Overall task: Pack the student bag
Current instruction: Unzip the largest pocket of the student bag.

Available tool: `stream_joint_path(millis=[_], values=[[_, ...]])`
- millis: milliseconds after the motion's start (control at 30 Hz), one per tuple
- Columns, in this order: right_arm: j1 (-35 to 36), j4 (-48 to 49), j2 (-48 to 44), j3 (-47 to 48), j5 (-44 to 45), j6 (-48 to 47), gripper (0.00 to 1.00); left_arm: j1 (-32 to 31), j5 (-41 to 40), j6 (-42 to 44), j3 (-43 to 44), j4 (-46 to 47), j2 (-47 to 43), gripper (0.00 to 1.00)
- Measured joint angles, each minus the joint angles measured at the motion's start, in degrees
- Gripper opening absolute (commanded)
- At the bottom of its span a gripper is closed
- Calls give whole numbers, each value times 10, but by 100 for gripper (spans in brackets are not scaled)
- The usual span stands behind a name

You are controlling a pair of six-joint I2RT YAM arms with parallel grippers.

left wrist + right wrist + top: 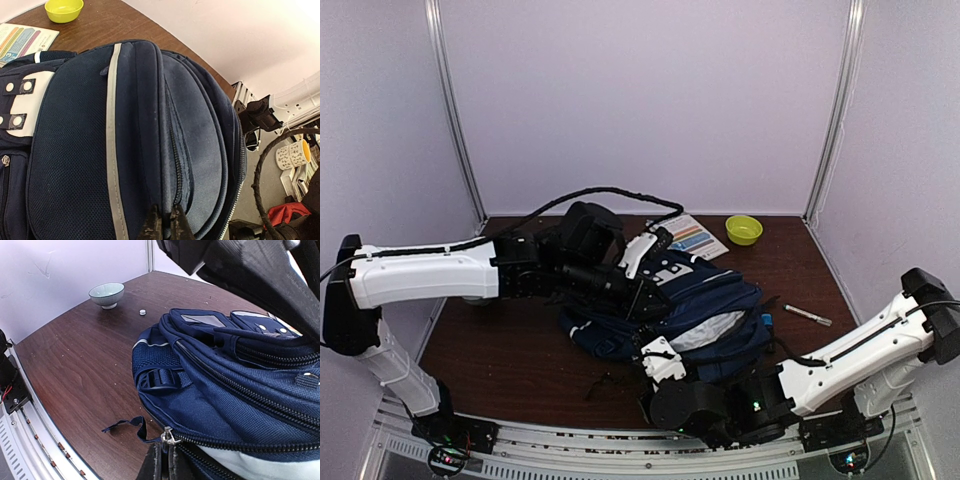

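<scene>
The student bag (705, 305), navy with a pale stripe (112, 150) and a white dotted patch (22, 107), lies in the middle of the table. My left gripper (165, 226) is shut on a fold of the bag's fabric beside a closed zipper, at the bag's left part (645, 298). My right gripper (166, 462) is shut on the metal zipper pull (168, 436) at the bag's near edge (658, 362). Behind that pull the zipper gapes and pale lining (260, 467) shows. A loose navy strap end (127, 426) trails onto the wood.
A yellow bowl (744, 229) and a striped booklet (692, 238) lie at the back of the table. A pen (808, 316) rests right of the bag. The right wrist view shows a pale bowl (106, 294) and a small white cap (142, 312).
</scene>
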Motion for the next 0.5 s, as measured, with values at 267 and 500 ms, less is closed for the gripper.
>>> stream_joint_path(millis=[267, 500], values=[[0, -1, 0, 0, -2, -9, 4, 0, -1, 1, -14, 3, -17, 0], [0, -54, 0, 41, -6, -9, 27, 0, -6, 2, -28, 14, -29, 0]])
